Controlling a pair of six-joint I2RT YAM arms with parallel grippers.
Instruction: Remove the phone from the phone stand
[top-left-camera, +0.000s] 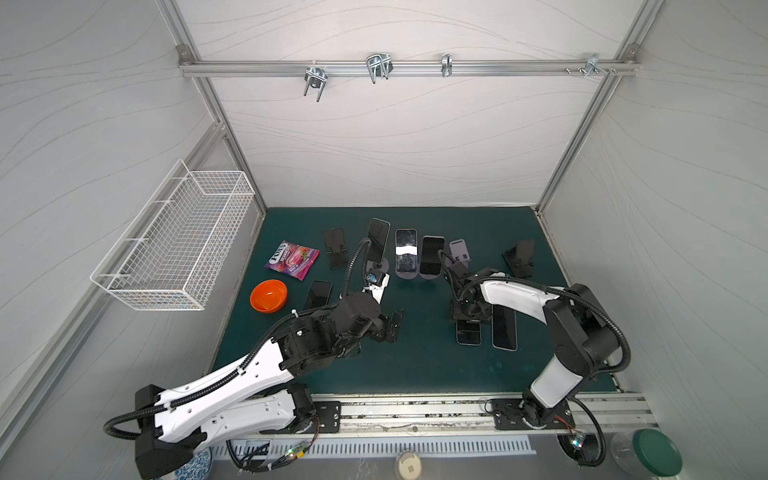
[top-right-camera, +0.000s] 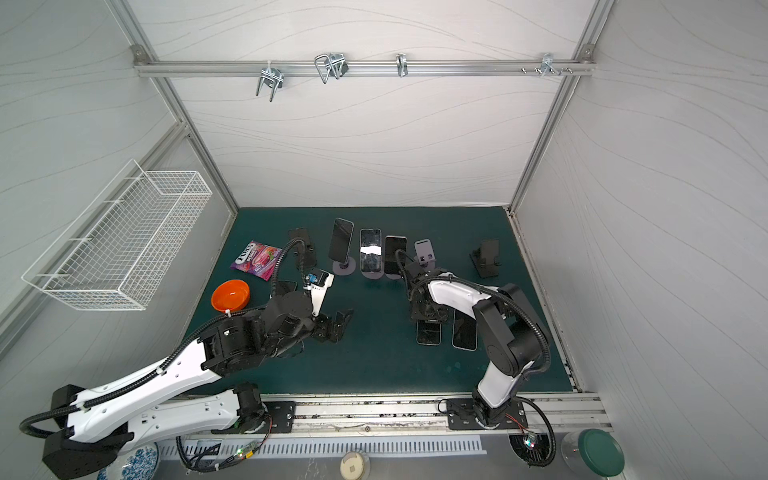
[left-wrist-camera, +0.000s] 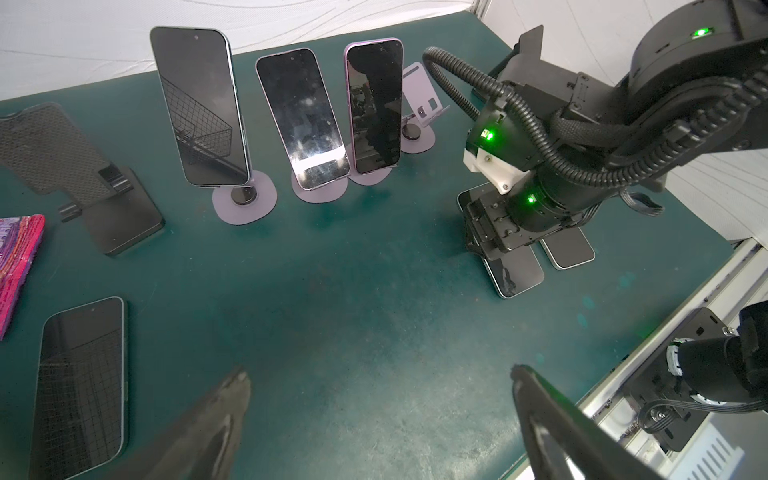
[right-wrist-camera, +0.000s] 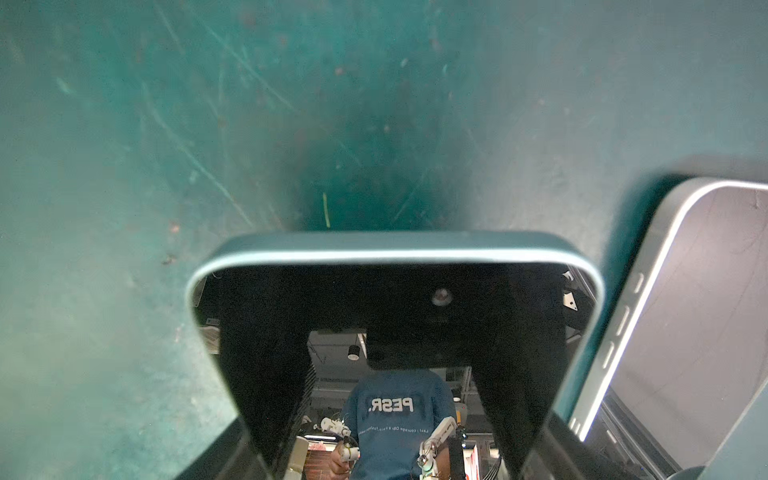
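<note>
Right gripper clamps one phone low on the mat; left gripper gapes empty; three phones ahead of it remain on stands.

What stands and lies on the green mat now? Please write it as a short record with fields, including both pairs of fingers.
On stands: teal-edged phone, middle phone, purple-edged phone
Empty stands: lilac stand, left black stand, right black stand
Loose phones: left phone and right phone, flat on mat
Left fingers: open, empty, above mat
Right fingers: closed on held phone, flat, beside right phone
Other: orange bowl, candy bag
</note>
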